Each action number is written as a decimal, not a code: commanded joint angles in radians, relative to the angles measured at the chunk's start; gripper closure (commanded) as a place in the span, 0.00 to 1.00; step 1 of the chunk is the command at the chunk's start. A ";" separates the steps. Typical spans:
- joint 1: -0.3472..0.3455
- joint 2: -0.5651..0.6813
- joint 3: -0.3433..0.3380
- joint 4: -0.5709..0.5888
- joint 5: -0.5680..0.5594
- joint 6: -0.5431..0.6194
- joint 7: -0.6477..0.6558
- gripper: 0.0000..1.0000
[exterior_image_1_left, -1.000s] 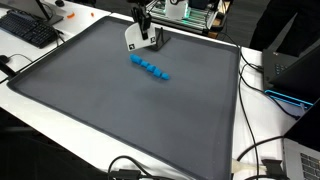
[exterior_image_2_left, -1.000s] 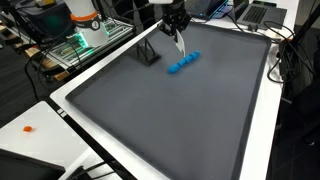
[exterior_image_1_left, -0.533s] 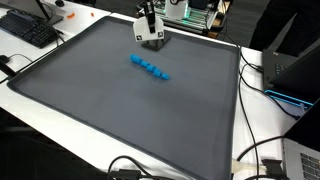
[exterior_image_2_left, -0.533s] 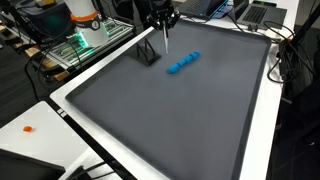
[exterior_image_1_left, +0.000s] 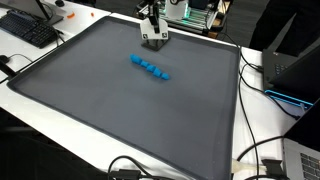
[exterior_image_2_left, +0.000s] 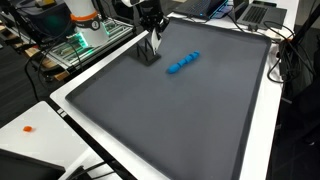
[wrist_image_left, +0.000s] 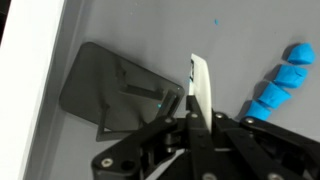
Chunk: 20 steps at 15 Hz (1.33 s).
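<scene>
Desk (exterior_image_1_left: 120, 120) under a wide dark grey mat with a white rim fills both exterior views. Near one edge sits a dark grey flat stand (wrist_image_left: 118, 88). The gripper (wrist_image_left: 198, 120) hangs just above it, clamped narrow on a thin white card (wrist_image_left: 200, 78) that points down beside the stand. A row of small blue blocks (exterior_image_1_left: 150, 67) lies nearby, apart from both.

Jaws tight on white strip (wrist_image_left: 200, 82) between dark stand (wrist_image_left: 112, 90) and blue blocks (wrist_image_left: 277, 94)
</scene>
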 joint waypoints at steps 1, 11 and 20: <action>-0.004 -0.016 0.010 -0.069 0.056 0.096 0.076 0.99; 0.003 0.068 0.004 -0.084 0.082 0.241 0.223 0.99; -0.003 0.120 0.001 -0.083 0.039 0.271 0.302 0.99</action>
